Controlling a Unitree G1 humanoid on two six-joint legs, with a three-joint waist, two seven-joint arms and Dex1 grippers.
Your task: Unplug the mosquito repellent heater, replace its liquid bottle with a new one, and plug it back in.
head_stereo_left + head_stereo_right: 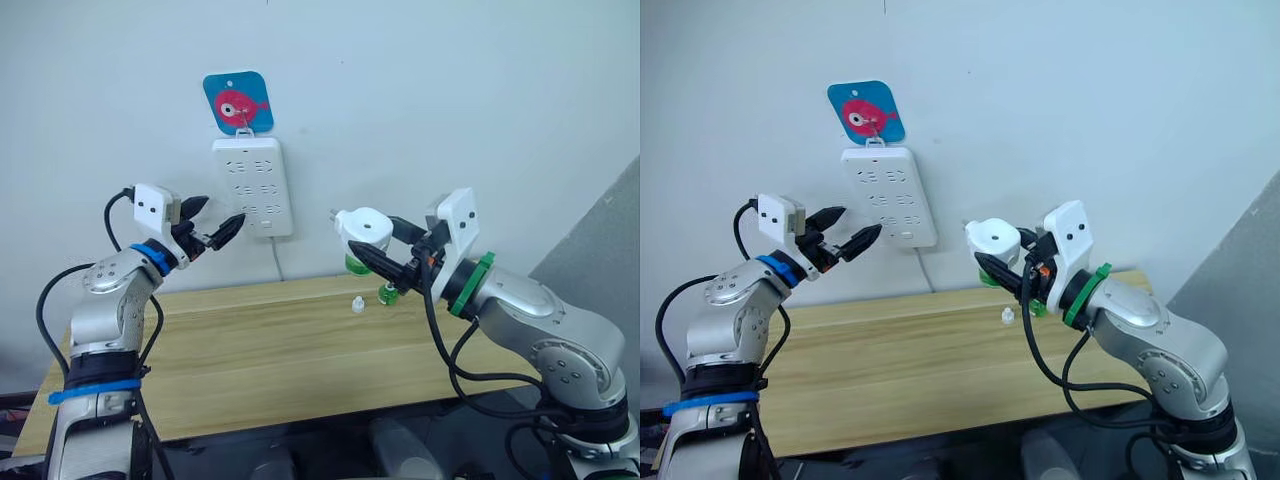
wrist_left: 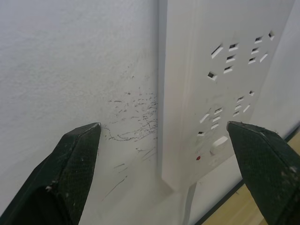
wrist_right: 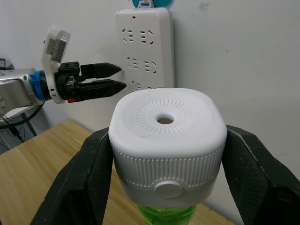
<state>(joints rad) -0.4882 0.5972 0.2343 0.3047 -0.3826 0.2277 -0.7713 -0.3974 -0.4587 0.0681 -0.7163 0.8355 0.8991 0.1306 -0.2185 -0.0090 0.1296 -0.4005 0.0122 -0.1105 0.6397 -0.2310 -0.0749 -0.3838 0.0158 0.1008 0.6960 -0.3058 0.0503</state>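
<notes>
You have one heater (image 3: pixel 167 130) pinched in the right gripper's (image 1: pixel 385 262) jaws, right of the power strip (image 1: pixel 253 187); the left gripper's (image 1: pixel 218 232) jaws are spread.

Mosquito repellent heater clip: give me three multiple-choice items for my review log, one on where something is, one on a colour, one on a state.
1. Where is the mosquito repellent heater?
A. Plugged into the power strip
B. Held in the right claw, off the table
C. Lying on the table

2. What colour is the liquid in the bottle under the heater?
A. Green
B. Blue
C. Clear

3. How is the left claw?
A. Shut on the power strip's cable
B. Shut on a small cap
C. Open, holding nothing

Answers:
1 B: the right claw grips the heater on both sides in the air, clear of the power strip and above the table.
2 A: green shows below the white body in the right wrist view.
3 C: the left claw has its fingers spread near the strip, with only wall and strip between them.
</notes>
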